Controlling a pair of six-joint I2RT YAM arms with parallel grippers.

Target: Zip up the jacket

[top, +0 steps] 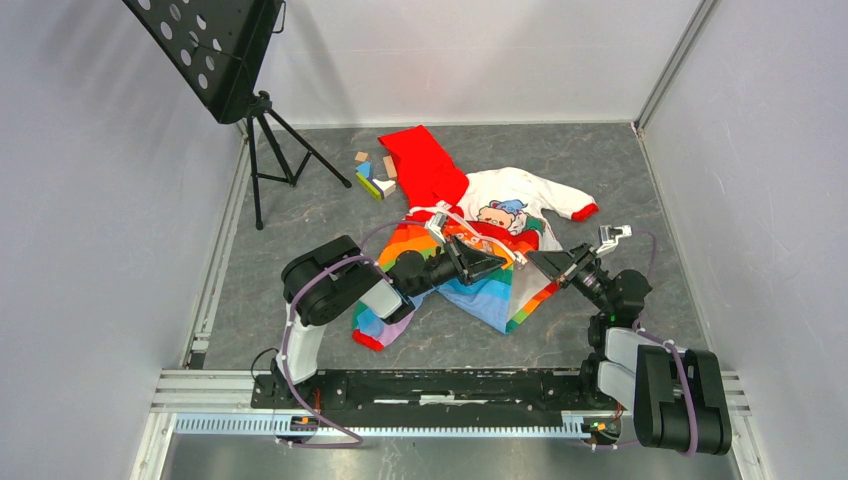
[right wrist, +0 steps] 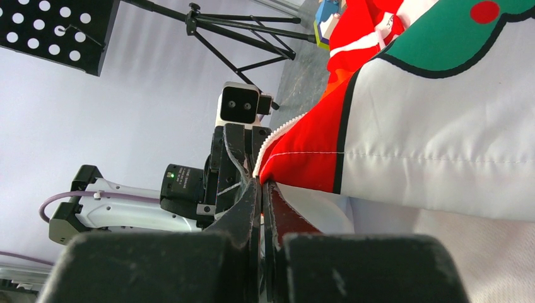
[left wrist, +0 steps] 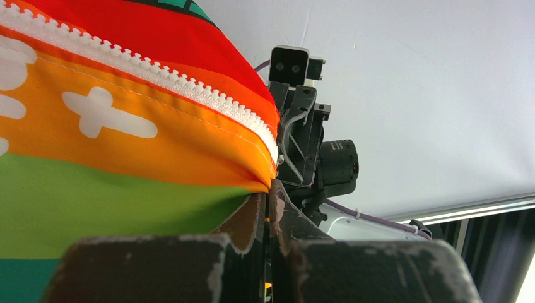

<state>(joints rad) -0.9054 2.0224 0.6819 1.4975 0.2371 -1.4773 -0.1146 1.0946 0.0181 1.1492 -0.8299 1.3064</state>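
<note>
The jacket lies open in the middle of the grey floor, red hood at the far end, white bear panel to the right, and rainbow front nearest me. My left gripper is shut on the bottom edge of the rainbow side, just below its white zipper teeth. My right gripper is shut on the red bottom corner of the other side, beside its zipper teeth. The two grippers face each other, close together, holding the hem lifted. No zipper slider shows.
Several coloured wooden blocks lie left of the hood. A black music stand on a tripod stands at the back left. White walls close in the floor on three sides.
</note>
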